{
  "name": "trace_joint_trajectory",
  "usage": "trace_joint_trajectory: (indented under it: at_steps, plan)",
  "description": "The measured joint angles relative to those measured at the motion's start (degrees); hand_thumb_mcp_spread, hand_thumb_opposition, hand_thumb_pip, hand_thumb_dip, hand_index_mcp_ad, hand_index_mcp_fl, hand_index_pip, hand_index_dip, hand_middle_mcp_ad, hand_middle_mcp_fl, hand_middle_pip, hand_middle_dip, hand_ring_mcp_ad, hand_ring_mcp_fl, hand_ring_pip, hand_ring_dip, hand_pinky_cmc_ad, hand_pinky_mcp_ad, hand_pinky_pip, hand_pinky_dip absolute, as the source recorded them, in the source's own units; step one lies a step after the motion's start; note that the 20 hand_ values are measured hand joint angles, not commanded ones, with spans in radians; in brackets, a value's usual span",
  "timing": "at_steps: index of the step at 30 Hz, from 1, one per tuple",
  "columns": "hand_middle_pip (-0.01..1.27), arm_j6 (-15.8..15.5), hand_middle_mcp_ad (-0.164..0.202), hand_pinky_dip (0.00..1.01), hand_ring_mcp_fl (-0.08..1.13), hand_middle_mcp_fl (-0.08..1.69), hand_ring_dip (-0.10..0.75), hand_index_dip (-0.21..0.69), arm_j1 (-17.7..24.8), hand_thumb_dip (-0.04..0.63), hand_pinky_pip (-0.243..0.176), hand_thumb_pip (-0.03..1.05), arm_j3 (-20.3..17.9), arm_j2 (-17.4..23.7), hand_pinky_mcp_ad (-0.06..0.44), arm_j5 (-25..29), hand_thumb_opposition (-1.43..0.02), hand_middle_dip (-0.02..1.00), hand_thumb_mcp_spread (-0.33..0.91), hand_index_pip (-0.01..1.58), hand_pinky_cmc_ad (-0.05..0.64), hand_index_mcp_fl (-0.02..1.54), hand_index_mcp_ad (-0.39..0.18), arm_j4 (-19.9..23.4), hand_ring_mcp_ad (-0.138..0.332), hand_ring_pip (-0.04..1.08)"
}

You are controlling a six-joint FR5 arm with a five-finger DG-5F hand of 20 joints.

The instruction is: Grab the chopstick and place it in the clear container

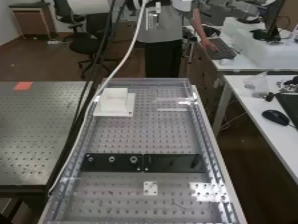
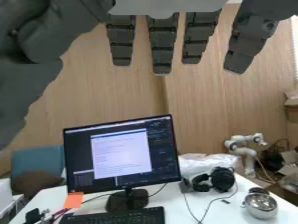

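While the high view is looking down the perforated bench, a white stepped block is sitting toward its far end, left of the frame's centre. Two dark bars are lying end to end across the lower middle, and a small white plate is resting nearer, below them. A pale cable is running down the left side from the top edge. At far left, an orange patch is lying on the neighbouring table; at right, a black mouse is resting on a white desk. In the wrist view, the hand is hanging open, fingers extended and spread apart, gripping nothing. Beyond it, a lit monitor is standing behind a keyboard, with headphones and a shiny round object sitting on the same desktop. Where the chopstick and clear container are lying, I cannot tell.
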Motion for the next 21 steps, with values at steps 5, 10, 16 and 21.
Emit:
trace_joint_trajectory:
  at_steps: [5, 10, 16, 21]
  plan:
    - [0.14, -0.14, 0.087, 0.18, 0.00, 0.10, 0.098, 0.117, 0.05, -0.007, -0.075, 0.42, -0.01, 0.00, 0.328, 0.25, -0.68, 0.19, 0.07, 0.09, 0.377, 0.11, -0.136, 0.22, 0.119, 0.11]
    - [0.14, -0.03, 0.084, 0.18, 0.00, 0.10, 0.098, 0.113, 0.09, -0.007, -0.079, 0.42, 0.01, -0.04, 0.328, 0.08, -0.68, 0.19, 0.09, 0.09, 0.377, 0.11, -0.136, 0.26, 0.119, 0.11]
    - [0.14, -0.04, 0.087, 0.18, 0.00, 0.10, 0.098, 0.108, 0.19, -0.007, -0.079, 0.42, 0.11, -0.20, 0.328, 0.22, -0.68, 0.19, 0.09, 0.09, 0.377, 0.11, -0.136, 0.16, 0.119, 0.11]
    - [0.14, -0.04, 0.087, 0.18, 0.00, 0.10, 0.098, 0.108, 0.28, -0.007, -0.075, 0.42, 0.12, -0.22, 0.328, 0.30, -0.68, 0.19, 0.08, 0.09, 0.377, 0.10, -0.136, 0.28, 0.119, 0.11]
